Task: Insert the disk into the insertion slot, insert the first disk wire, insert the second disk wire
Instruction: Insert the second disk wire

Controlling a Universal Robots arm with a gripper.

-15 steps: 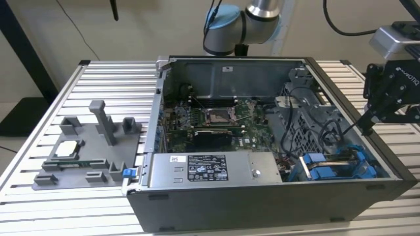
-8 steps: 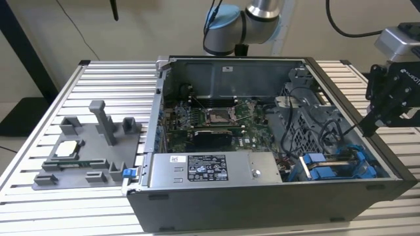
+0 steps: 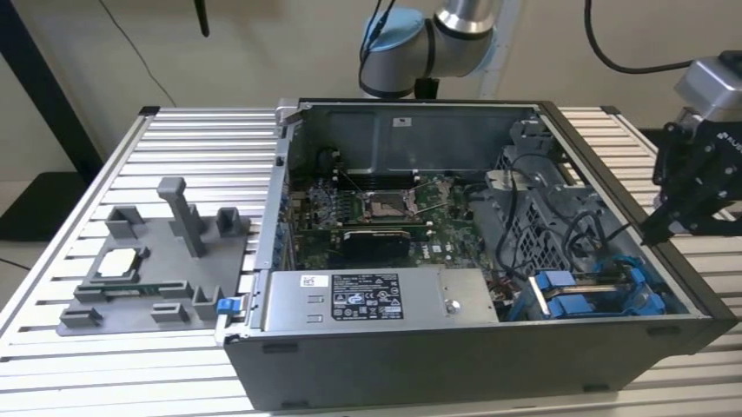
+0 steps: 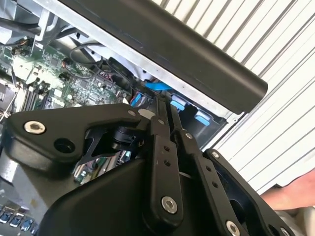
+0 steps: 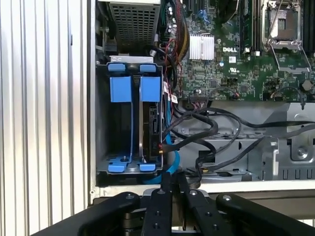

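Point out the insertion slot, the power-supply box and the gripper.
insertion slot [image 5: 121,130], first wrist view, dark interior of the bay.
power-supply box [image 3: 367,298], exterior view, its printed sticker.
gripper [image 5: 173,178], first wrist view, between its shut fingertips.

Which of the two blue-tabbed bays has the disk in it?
The bay nearer the motherboard: the disk sits in it; the outer bay looks empty.

We see a robotics lab or test bench here: an open computer case [image 3: 464,365] lies on a ribbed aluminium table [image 3: 186,139], with a grey plastic holder [image 3: 186,217] carrying a chip [image 3: 120,261] beside it on the exterior view's left, and a robot arm [image 3: 453,35] rises behind the case against a plain wall [image 3: 267,52]
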